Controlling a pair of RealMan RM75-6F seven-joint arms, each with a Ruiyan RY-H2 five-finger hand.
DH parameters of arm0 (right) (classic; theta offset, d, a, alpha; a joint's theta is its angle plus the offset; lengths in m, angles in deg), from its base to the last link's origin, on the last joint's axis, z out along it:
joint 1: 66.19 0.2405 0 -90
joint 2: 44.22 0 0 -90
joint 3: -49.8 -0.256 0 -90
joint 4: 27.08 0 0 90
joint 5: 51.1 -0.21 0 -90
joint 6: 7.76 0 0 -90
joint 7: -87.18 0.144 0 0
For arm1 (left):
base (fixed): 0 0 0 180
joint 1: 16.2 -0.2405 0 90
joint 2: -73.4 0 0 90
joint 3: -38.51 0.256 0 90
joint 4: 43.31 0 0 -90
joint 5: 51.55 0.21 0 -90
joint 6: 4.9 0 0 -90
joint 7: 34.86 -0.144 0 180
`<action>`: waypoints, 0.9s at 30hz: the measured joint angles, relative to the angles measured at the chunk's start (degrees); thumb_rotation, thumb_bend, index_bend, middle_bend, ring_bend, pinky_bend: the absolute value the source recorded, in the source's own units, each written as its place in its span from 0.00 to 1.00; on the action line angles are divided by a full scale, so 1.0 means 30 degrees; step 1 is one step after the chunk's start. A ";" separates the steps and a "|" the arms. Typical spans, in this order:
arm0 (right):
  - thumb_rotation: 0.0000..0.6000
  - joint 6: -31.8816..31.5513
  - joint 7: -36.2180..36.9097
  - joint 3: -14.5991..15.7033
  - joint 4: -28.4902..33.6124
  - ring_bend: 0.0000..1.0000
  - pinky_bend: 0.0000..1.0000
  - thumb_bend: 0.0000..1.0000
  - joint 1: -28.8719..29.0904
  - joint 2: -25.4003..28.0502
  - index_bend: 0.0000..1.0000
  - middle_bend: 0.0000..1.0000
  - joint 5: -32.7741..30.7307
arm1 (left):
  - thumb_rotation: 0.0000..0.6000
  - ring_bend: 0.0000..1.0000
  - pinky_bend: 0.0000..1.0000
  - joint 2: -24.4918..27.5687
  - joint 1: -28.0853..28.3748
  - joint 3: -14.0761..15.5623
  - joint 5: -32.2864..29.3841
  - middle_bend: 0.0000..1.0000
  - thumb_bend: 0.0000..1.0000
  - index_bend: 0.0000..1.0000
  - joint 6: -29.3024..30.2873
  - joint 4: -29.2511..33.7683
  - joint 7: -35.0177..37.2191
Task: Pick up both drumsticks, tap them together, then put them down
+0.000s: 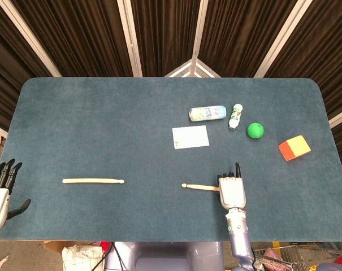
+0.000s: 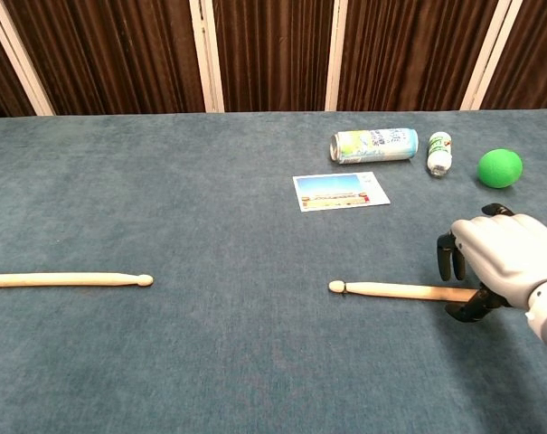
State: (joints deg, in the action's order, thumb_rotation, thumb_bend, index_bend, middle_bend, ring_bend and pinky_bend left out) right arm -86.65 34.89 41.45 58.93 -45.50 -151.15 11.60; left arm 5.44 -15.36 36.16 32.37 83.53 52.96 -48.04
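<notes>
Right robot hand (image 2: 501, 260) we see cupped over right drumstick's (image 2: 395, 290) butt end, fingers around it but grip unconfirmed. Left robot hand (image 1: 0, 193) open, off worktop's (image 1: 103, 124) edge, left of other drumstick (image 1: 93, 181).

White right hand (image 2: 501, 258) arches over the butt of a pale wooden drumstick (image 2: 395, 289) on the blue-carpeted counter (image 2: 210, 199)

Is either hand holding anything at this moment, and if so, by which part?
The right hand is closing around the right drumstick at its butt end; the stick lies on the table, so a firm grip cannot be told. The left hand holds nothing.
</notes>
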 measured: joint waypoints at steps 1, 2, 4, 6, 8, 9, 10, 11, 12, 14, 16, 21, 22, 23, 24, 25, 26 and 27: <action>1.00 -0.0012 0.0008 0.0008 -0.0083 0.36 0.00 0.26 0.0024 -0.0045 0.55 0.52 0.0024 | 1.00 0.00 0.00 -0.0002 0.0002 -0.0003 -0.0016 0.00 0.30 0.06 -0.0005 -0.0001 -0.0014; 1.00 -0.0024 0.0016 0.0018 -0.0157 0.37 0.00 0.26 0.0045 -0.0087 0.56 0.52 0.0047 | 1.00 0.00 0.00 -0.0003 0.0006 -0.0007 -0.0031 0.00 0.30 0.06 -0.0013 -0.0005 -0.0024; 1.00 -0.0025 0.0028 0.0049 -0.0289 0.37 0.00 0.26 0.0084 -0.0155 0.56 0.53 0.0062 | 1.00 0.00 0.00 -0.0008 0.0010 -0.0009 -0.0052 0.00 0.30 0.06 -0.0021 -0.0011 -0.0037; 1.00 -0.0006 0.0041 0.0068 -0.0390 0.37 0.00 0.26 0.0117 -0.0209 0.56 0.53 0.0056 | 1.00 0.00 0.00 -0.0018 0.0012 -0.0014 -0.0060 0.00 0.30 0.06 -0.0010 -0.0014 -0.0053; 1.00 0.0006 0.0058 0.0081 -0.0473 0.38 0.00 0.26 0.0142 -0.0251 0.56 0.53 0.0056 | 1.00 0.00 0.00 -0.0019 0.0008 -0.0011 -0.0063 0.00 0.30 0.06 -0.0003 -0.0013 -0.0061; 1.00 0.0013 0.0060 0.0087 -0.0497 0.38 0.00 0.26 0.0154 -0.0268 0.56 0.53 0.0055 | 1.00 0.00 0.00 -0.0019 0.0005 -0.0009 -0.0063 0.00 0.30 0.06 0.0004 -0.0010 -0.0064; 1.00 0.0018 0.0056 0.0091 -0.0518 0.38 0.00 0.26 0.0163 -0.0279 0.56 0.53 0.0052 | 1.00 0.00 0.00 -0.0020 0.0004 -0.0008 -0.0062 0.00 0.30 0.06 0.0009 -0.0008 -0.0068; 1.00 0.0021 0.0056 0.0092 -0.0536 0.38 0.00 0.26 0.0170 -0.0290 0.56 0.53 0.0048 | 1.00 0.00 0.00 -0.0021 0.0003 -0.0008 -0.0062 0.00 0.30 0.06 0.0012 -0.0006 -0.0069; 1.00 0.0039 0.0049 0.0093 -0.0577 0.38 0.00 0.26 0.0188 -0.0311 0.56 0.53 0.0035 | 1.00 0.00 0.00 -0.0024 -0.0003 0.0001 -0.0061 0.00 0.30 0.06 0.0018 -0.0003 -0.0083; 1.00 0.0078 0.0011 0.0082 -0.0655 0.38 0.00 0.27 0.0235 -0.0343 0.56 0.53 0.0003 | 1.00 0.00 0.00 -0.0036 -0.0005 0.0011 -0.0064 0.00 0.30 0.06 0.0017 -0.0003 -0.0122; 1.00 0.0087 -0.0018 0.0077 -0.0719 0.39 0.00 0.27 0.0264 -0.0372 0.57 0.54 -0.0014 | 1.00 0.00 0.00 -0.0049 -0.0002 0.0015 -0.0075 0.00 0.30 0.06 0.0009 -0.0002 -0.0149; 1.00 0.0141 -0.0114 0.0129 -0.0909 0.40 0.00 0.30 0.0367 -0.0449 0.59 0.56 0.0011 | 1.00 0.00 0.00 -0.0076 0.0010 0.0022 -0.0116 0.00 0.30 0.07 -0.0018 0.0012 -0.0242; 1.00 0.0151 -0.0123 0.0143 -0.0915 0.40 0.00 0.30 0.0374 -0.0450 0.59 0.56 0.0005 | 1.00 0.00 0.00 -0.0075 0.0010 0.0028 -0.0109 0.00 0.30 0.07 -0.0018 0.0019 -0.0249; 1.00 0.0158 -0.0123 0.0153 -0.0918 0.41 0.00 0.31 0.0379 -0.0448 0.59 0.56 0.0002 | 1.00 0.00 0.00 -0.0071 0.0010 0.0035 -0.0100 0.00 0.30 0.07 -0.0019 0.0030 -0.0257; 1.00 0.0164 -0.0140 0.0175 -0.0924 0.41 0.00 0.31 0.0386 -0.0444 0.59 0.56 0.0005 | 1.00 0.00 0.00 -0.0060 0.0009 0.0054 -0.0084 0.00 0.30 0.07 -0.0024 0.0048 -0.0266; 1.00 0.0170 -0.0170 0.0193 -0.0930 0.41 0.00 0.31 0.0394 -0.0439 0.59 0.56 0.0010 | 1.00 0.00 0.00 -0.0048 0.0007 0.0072 -0.0065 0.00 0.30 0.08 -0.0027 0.0066 -0.0272; 1.00 0.0174 -0.0204 0.0212 -0.0934 0.41 0.00 0.31 0.0402 -0.0432 0.59 0.56 0.0015 | 1.00 0.00 0.00 -0.0039 0.0004 0.0082 -0.0052 0.00 0.30 0.08 -0.0026 0.0078 -0.0276; 1.00 0.0172 -0.0239 0.0240 -0.0922 0.41 0.00 0.31 0.0408 -0.0416 0.59 0.56 0.0025 | 1.00 0.00 0.00 -0.0034 0.0000 0.0089 -0.0038 0.00 0.30 0.08 -0.0016 0.0086 -0.0279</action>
State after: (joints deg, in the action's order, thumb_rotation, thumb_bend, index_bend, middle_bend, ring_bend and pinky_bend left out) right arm -86.13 34.17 42.17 56.16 -44.28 -152.40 11.68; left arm 5.34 -15.36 36.43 32.26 83.48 53.22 -48.87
